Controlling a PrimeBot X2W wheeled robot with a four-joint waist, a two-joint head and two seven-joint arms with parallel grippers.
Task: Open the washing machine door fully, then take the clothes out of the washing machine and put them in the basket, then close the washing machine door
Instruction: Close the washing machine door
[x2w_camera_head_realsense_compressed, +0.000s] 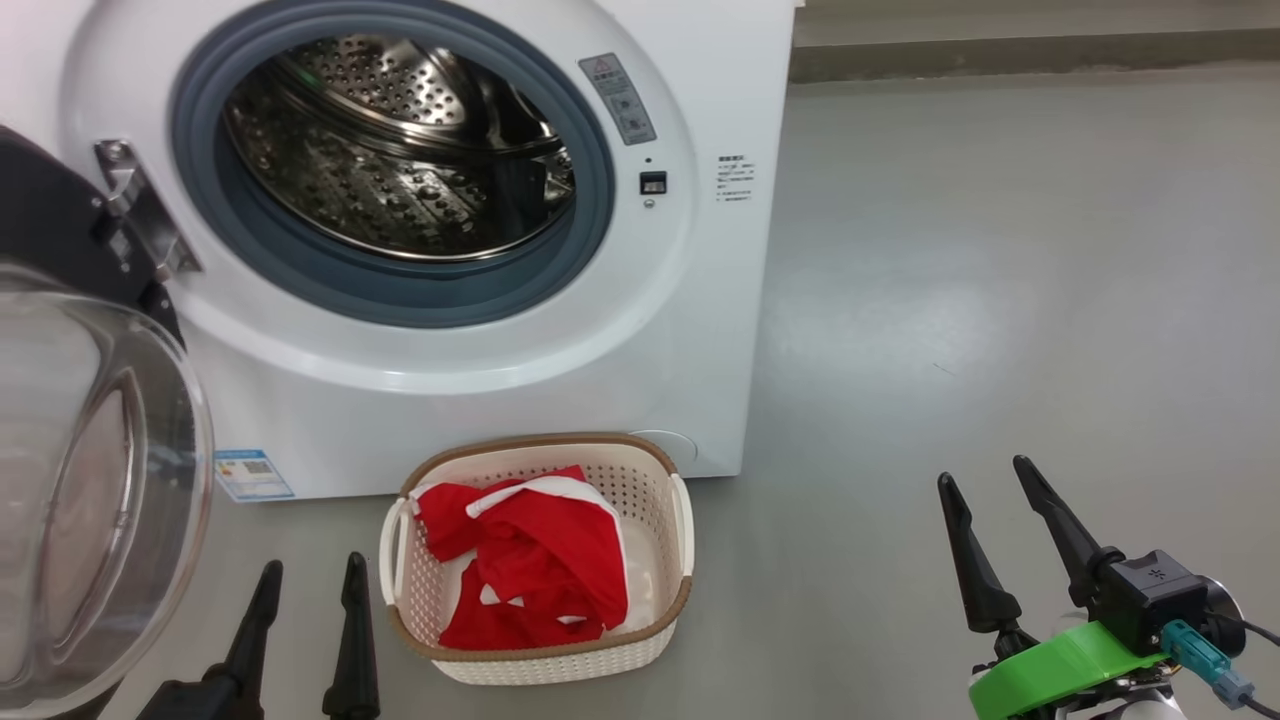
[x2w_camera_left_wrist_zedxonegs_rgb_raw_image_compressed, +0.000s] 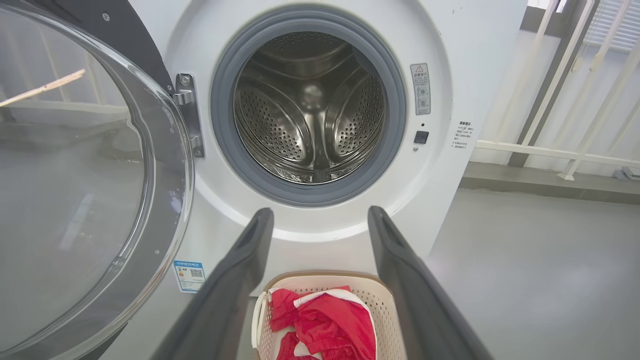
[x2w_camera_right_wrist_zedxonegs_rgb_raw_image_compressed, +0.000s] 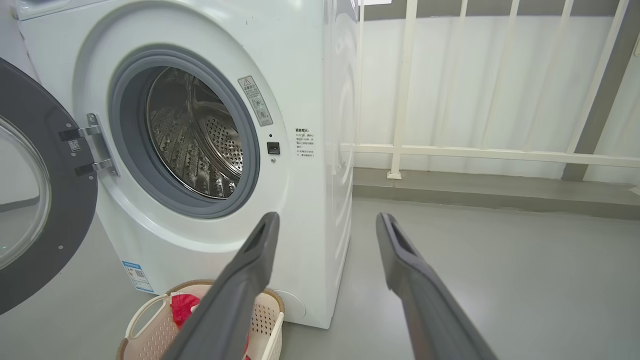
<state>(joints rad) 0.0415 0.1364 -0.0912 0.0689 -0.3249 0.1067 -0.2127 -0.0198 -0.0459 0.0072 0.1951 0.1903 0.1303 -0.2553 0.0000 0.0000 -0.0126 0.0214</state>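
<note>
The white washing machine (x2w_camera_head_realsense_compressed: 700, 330) stands with its steel drum (x2w_camera_head_realsense_compressed: 400, 160) bare. Its door (x2w_camera_head_realsense_compressed: 90, 480) is swung wide open to the left, glass bowl facing out; the wrist views show the door (x2w_camera_left_wrist_zedxonegs_rgb_raw_image_compressed: 75, 175) (x2w_camera_right_wrist_zedxonegs_rgb_raw_image_compressed: 30, 200) too. On the floor in front sits the cream basket (x2w_camera_head_realsense_compressed: 660, 470) holding the red clothes (x2w_camera_head_realsense_compressed: 530, 570) with white trim. My left gripper (x2w_camera_head_realsense_compressed: 312, 575) is open just left of the basket, empty. My right gripper (x2w_camera_head_realsense_compressed: 985, 478) is open over bare floor, well to the basket's right. In the left wrist view my fingers (x2w_camera_left_wrist_zedxonegs_rgb_raw_image_compressed: 250, 260) frame the basket (x2w_camera_left_wrist_zedxonegs_rgb_raw_image_compressed: 385, 305) and clothes (x2w_camera_left_wrist_zedxonegs_rgb_raw_image_compressed: 325, 320).
Grey floor (x2w_camera_head_realsense_compressed: 1000, 300) spreads to the right of the machine. A white railing (x2w_camera_right_wrist_zedxonegs_rgb_raw_image_compressed: 450, 150) on a low concrete ledge (x2w_camera_right_wrist_zedxonegs_rgb_raw_image_compressed: 475, 190) runs behind it. A blue label (x2w_camera_head_realsense_compressed: 252, 475) is stuck low on the machine's front.
</note>
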